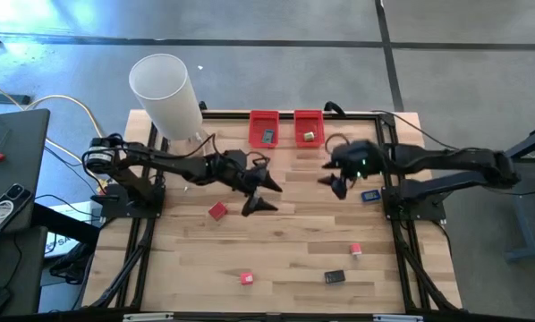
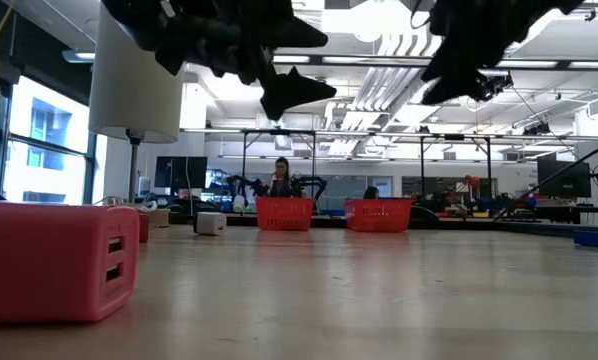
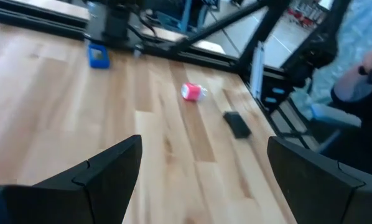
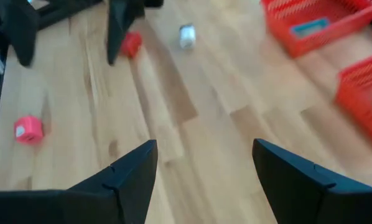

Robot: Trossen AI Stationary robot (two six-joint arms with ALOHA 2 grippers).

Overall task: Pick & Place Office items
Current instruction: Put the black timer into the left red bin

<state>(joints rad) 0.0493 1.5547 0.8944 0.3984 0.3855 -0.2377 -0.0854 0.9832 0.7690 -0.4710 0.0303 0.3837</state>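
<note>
Office items lie scattered over the wooden table (image 1: 285, 241), seemingly so each can be fetched singly and dropped in a bin. Going left to right: a red block (image 1: 216, 211) sits just beside and below the left gripper (image 1: 260, 192), whose fingers are spread with nothing between them; it hovers raised, so the block is apart from the fingers. Nearer the front edge lie a small red piece (image 1: 247, 278), a black flat piece (image 1: 335, 276) and a pink piece (image 1: 355, 249). The two red bins (image 1: 264, 118) at the back each hold an item already. The right gripper (image 1: 337, 182) hangs released, with a blue piece (image 1: 369, 195) just beside it, not between its fingers
</note>
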